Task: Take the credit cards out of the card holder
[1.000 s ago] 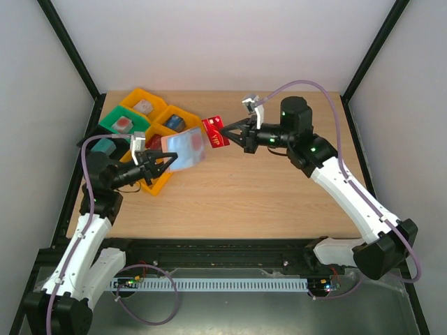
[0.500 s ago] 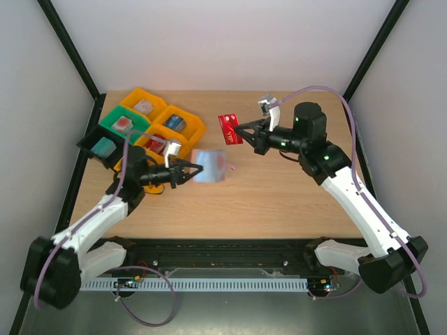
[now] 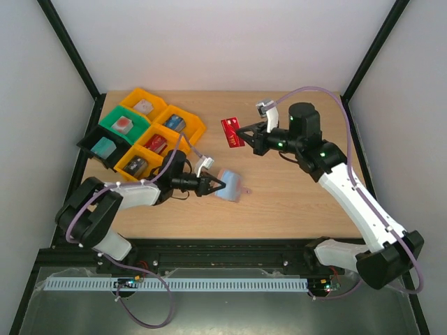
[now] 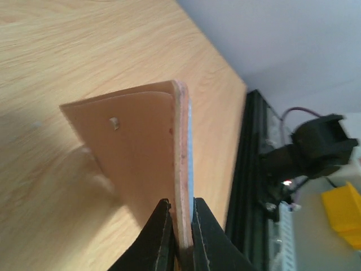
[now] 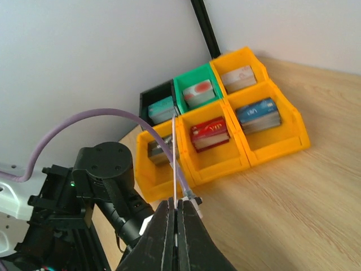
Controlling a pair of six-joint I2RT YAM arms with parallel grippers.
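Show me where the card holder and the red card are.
card holder (image 4: 135, 155), left wrist view, middle of its tan face.
red card (image 3: 231, 133), top external view, middle of its red face.

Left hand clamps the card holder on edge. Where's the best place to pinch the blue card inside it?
Likely the thin blue card edge showing beside the card holder leather, near its far corner, approaching from opposite the left hand: its fingers cover the near end.

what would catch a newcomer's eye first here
The red card pinched in the right gripper, held up over the back middle of the table. Next, the left gripper shut on the tan card holder near the table's front middle. The yellow, green and black bins sit at the back left.
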